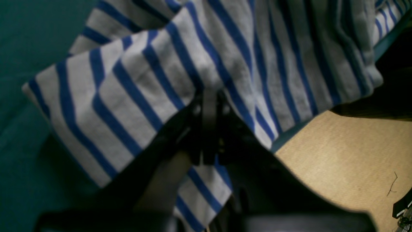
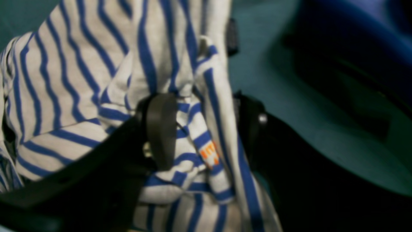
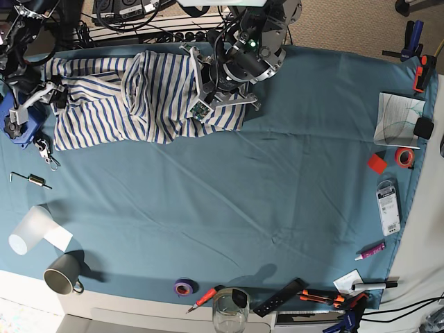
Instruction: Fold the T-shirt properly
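shirt (image 3: 132, 100): on cloth (image 3: 277, 194), far-left corner | mug (image 3: 61, 275), cup (image 3: 28, 230): near-left corner | tape (image 3: 183, 286), glass (image 3: 229, 310): near edge | tools (image 3: 333, 297): near-right corner

Teal cloth (image 3: 277, 194) covering the table. Near edge, left to right: grey mug (image 3: 61, 279), purple tape roll (image 3: 183, 286), clear glass (image 3: 230, 311). A translucent cup (image 3: 29, 231) lies on its side. At right: red tape roll (image 3: 404, 157), what may be a marker (image 3: 371, 250).

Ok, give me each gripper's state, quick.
Left gripper: shut on the T-shirt.
Right gripper: jaws apart with T-shirt cloth between them; whether they grip it cannot be told.
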You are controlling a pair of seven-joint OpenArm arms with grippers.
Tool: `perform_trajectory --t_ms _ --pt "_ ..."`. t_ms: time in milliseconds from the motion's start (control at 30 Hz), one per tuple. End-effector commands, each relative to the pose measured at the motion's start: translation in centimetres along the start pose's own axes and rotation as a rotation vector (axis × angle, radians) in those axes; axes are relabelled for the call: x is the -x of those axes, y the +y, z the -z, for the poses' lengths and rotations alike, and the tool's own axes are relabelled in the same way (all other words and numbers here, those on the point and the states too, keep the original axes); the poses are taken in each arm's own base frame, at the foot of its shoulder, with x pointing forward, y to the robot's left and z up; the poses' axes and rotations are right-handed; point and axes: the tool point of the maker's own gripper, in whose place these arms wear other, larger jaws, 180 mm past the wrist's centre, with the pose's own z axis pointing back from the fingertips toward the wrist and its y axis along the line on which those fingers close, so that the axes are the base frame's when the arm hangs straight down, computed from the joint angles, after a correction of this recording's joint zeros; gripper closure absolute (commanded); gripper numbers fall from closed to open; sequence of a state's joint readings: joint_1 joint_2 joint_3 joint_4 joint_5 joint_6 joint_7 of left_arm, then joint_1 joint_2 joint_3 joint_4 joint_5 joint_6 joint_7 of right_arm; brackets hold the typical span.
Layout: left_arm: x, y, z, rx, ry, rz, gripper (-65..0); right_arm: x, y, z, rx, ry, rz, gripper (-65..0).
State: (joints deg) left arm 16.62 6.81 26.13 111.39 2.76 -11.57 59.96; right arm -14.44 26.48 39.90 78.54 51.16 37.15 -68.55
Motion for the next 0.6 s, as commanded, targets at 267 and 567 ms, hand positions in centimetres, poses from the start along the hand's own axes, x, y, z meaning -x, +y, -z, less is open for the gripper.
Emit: perform_trajectory --t_ms 267,567 --pt "-0.2 0.0 0.5 -0.041 0.006 0.005 0.0 -1.7 1.1 -0.2 -0.061 -0.036 0.008 0.0" --pt "-0.9 -2.5 0.5 0.1 -0.032 -0.02 0.0 -9.0 1.7 -0.1 -0.035 -0.199 -0.045 0.0"
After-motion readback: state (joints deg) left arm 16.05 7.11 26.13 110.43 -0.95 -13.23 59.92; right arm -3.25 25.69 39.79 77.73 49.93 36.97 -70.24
